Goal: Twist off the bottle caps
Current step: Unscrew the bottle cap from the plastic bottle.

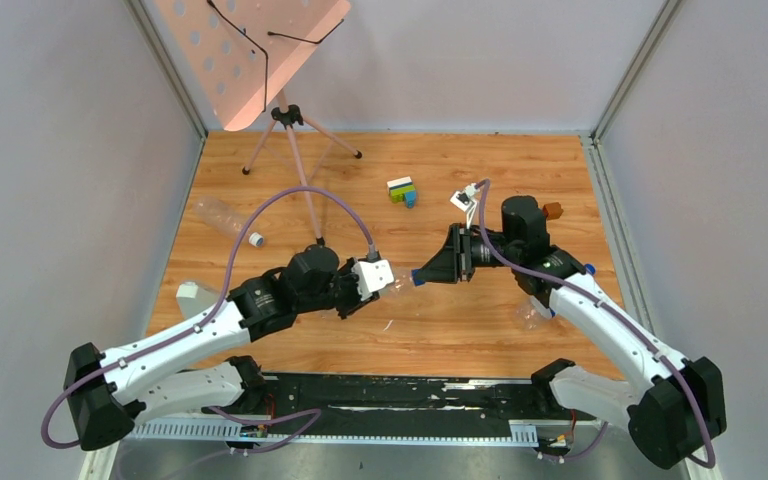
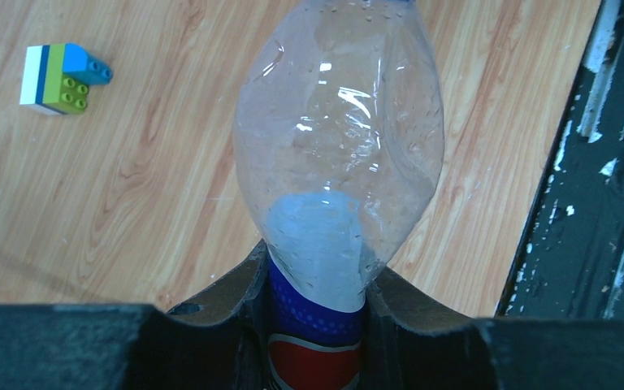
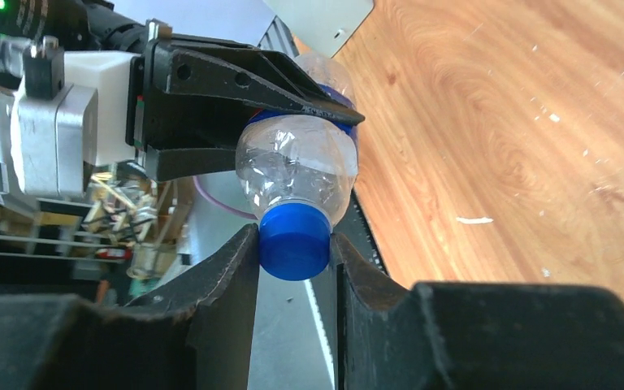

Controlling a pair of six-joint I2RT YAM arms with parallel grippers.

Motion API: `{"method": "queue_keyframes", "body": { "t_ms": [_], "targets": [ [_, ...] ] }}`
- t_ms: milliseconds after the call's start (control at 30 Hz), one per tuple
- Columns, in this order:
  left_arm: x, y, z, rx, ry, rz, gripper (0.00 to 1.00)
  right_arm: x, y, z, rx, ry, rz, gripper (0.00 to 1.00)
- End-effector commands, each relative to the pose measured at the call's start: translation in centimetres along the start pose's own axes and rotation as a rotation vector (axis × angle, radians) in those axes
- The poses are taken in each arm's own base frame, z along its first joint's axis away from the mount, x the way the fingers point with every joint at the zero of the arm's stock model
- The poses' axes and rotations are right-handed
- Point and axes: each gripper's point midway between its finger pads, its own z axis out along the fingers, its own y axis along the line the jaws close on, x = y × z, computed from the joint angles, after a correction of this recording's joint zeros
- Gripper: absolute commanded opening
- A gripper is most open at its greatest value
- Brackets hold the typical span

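My left gripper [image 1: 385,284] is shut on the blue-labelled body of a clear crinkly bottle [image 1: 398,283] and holds it tilted above the table, neck pointing up and right. In the left wrist view the bottle [image 2: 337,138] stands out from between my jaws [image 2: 317,301]. My right gripper [image 1: 420,275] faces it and is shut on its dark blue cap [image 3: 294,241], one finger on each side. The right wrist view also shows the bottle [image 3: 296,166] and the left gripper [image 3: 252,89] behind it.
An unlabelled bottle [image 1: 222,215] with a whitish cap [image 1: 256,240] lies at the far left. Another bottle [image 1: 533,314] lies under my right arm, a blue cap [image 1: 590,269] beside it. Toy block cluster [image 1: 402,190], brown cube [image 1: 552,210], tripod stand [image 1: 290,125], white object [image 1: 195,297].
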Motion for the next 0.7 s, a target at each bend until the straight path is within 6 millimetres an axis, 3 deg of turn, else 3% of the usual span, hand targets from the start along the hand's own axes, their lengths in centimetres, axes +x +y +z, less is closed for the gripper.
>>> {"method": "queue_keyframes", "body": {
  "t_ms": [0, 133, 300, 667],
  "targets": [
    [-2.4, -0.7, 0.3, 0.067, -0.055, -0.102, 0.00, -0.8, 3.2, -1.0, -0.080, -0.065, -0.347, 0.00],
    [-3.2, -1.0, 0.3, 0.187, -0.120, -0.242, 0.00, -0.4, 4.5, -1.3, -0.113, -0.092, -0.518, 0.00],
    [-4.1, -1.1, -0.9, 0.297, -0.184, -0.295, 0.00, 0.4, 4.8, -1.5, -0.137, -0.080, -0.677, 0.00],
    [-6.3, -4.3, -2.7, 0.606, -0.250, -0.365, 0.00, 2.0, 5.1, -2.1, -0.245, -0.054, -1.116, 0.00]
  ]
}}
